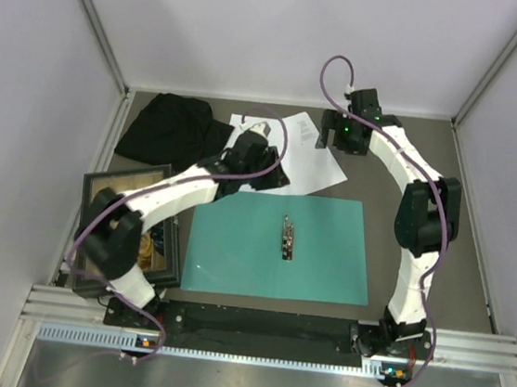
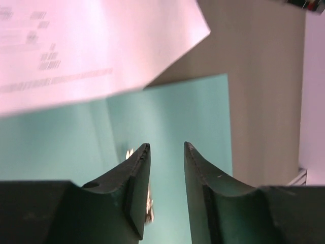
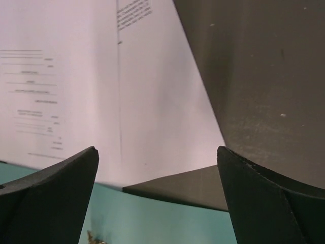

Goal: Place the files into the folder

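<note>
While the files [image 1: 311,157] lie fanned on the table [image 1: 339,204] just behind the folder [image 1: 233,251], none is inside it yet, so I judge the step in hand to be getting hold of a sheet.

The left claw [image 2: 167,145] hangs over the folder's far edge, just short of the nearest sheet. Its jaws are partly apart, with teal card and part of the clip showing between them. The right claw [image 3: 156,150] is spread wide and empty, facing the sheets' right edge.

- **Grip:** flat paper gives little to pinch, so one finger should slide under a free edge or corner before the jaws press together.
- **Pull:** one claw could pin the stack while the other draws the top sheet toward the folder. The pull should be low and slow so the sheet doesn't curl or drag its neighbours.
- **Placement:** the sheet should land clear of the clip [image 1: 286,237].
</note>
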`<state>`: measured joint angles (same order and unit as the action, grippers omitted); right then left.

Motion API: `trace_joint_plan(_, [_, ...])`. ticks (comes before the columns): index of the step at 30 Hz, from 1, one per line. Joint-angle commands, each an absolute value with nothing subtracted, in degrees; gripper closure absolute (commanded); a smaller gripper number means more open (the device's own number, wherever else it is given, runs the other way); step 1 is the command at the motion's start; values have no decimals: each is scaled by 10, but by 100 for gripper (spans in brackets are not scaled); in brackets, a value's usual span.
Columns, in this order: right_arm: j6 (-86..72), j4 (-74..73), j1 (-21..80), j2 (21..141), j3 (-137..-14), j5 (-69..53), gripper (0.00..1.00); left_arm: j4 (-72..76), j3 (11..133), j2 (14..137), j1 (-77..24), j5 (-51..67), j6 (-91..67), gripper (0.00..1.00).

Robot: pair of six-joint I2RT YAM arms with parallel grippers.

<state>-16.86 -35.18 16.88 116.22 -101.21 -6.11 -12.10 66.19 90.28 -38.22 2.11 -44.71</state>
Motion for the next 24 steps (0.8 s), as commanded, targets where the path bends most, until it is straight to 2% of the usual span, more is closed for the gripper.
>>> trace_joint_plan(1, [-113,-415,149,1220,-1102,-34,2,-54,795,1031,-362,93,-437,66])
trace_joint_plan(4, [-101,-398,142,1236,-1105,-86,6,-63,872,1118,-350,86,-434,74])
trace_joint_plan(6, [-112,-366,143,1233,-1098,-137,10,-58,896,1157,-341,77,-433,75])
trace_joint_plan(8, [-143,-343,143,1238,-1097,-185,19,-62,913,1183,-336,62,-421,77])
trace_joint_plan(11, [-191,-295,142,1250,-1098,-242,26,-72,917,1196,-323,24,-396,77])
trace_joint_plan(24, [-222,-218,178,1332,-1165,-251,26,-135,915,1232,-276,-25,-343,78])
